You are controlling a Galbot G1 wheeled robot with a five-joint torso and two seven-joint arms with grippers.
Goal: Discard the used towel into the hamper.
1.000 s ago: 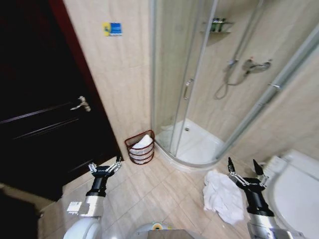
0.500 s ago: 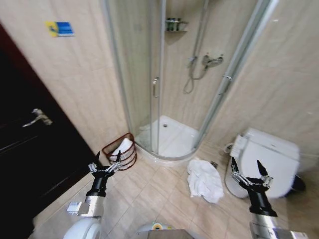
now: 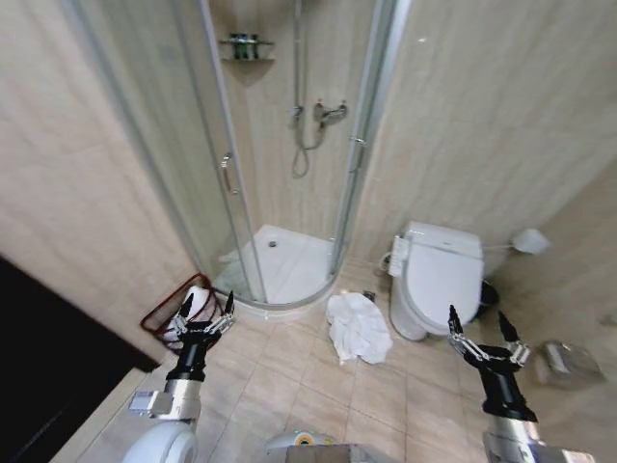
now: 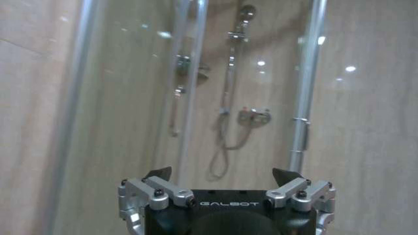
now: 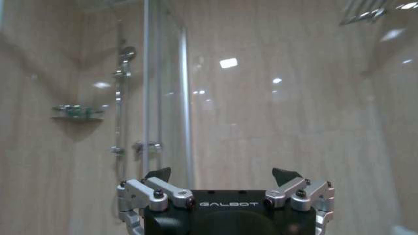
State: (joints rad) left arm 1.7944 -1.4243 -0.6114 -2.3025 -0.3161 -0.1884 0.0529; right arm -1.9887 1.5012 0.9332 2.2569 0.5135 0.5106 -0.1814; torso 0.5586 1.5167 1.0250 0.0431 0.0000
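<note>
Both grippers spread, empty, raised: left gripper [image 3: 203, 313], right gripper [image 3: 485, 335].
Crumpled white towel [image 3: 358, 328] on tile at 12 o'clock; best pinched at bunched top, then carried to reddish-brown wire hamper [image 3: 166, 313] at 9 o'clock.

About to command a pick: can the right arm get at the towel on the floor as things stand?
Probably yes. The towel lies on open tile beside the toilet, nothing on it; the right end effector is open, held above the floor.

"GALBOT" on both end effectors [image 4: 223, 176] [image 5: 223, 176]
</note>
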